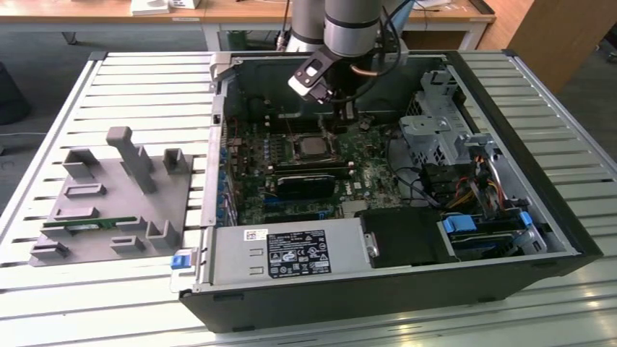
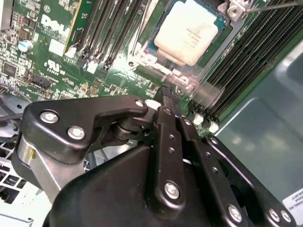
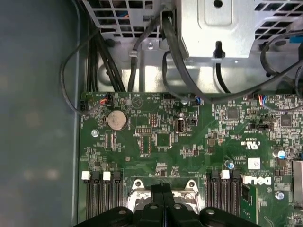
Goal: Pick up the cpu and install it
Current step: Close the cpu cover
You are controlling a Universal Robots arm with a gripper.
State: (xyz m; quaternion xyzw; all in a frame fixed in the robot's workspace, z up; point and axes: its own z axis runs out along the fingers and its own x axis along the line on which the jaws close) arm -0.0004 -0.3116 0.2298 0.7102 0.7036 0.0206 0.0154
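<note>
Just ahead of the fingers point(image 2: 168, 111), and lower than their tips, the cpu point(image 2: 187, 30) lies flat in the socket point(image 2: 142, 59) on the board point(image 2: 57, 52). Its silver top faces up and a thin green rim shows around it. It looks seated, so I judge that the placing part of the task is done, as far as these views can tell.

The fingers are pressed together, tip against tip, and nothing is between them. In the first wrist view a thin seam separates them point(image 3: 158, 201).

The tips stand over the edge of the socket frame that is nearest to them, not over the cpu itself. The cpu is near the tips but apart from them. Whether the tips touch the frame, I cannot tell. Just beside the tips a shiny metal part point(image 2: 208, 92) is smeared, and I cannot say what it is.

The cpu is square, so it has no long axis. Its edges run parallel to the memory slots point(image 2: 106, 28) on both sides of the socket, and the seam between the fingers runs in this same direction.

In the exterior view the arm point(image 1: 352, 25) reaches down into the open case point(image 1: 540, 217), which lies on the slatted surface point(image 1: 144, 87). From the fingers, the cpu point(image 1: 311, 147) lies toward the middle of the board, and the case wall is on their other side.
</note>
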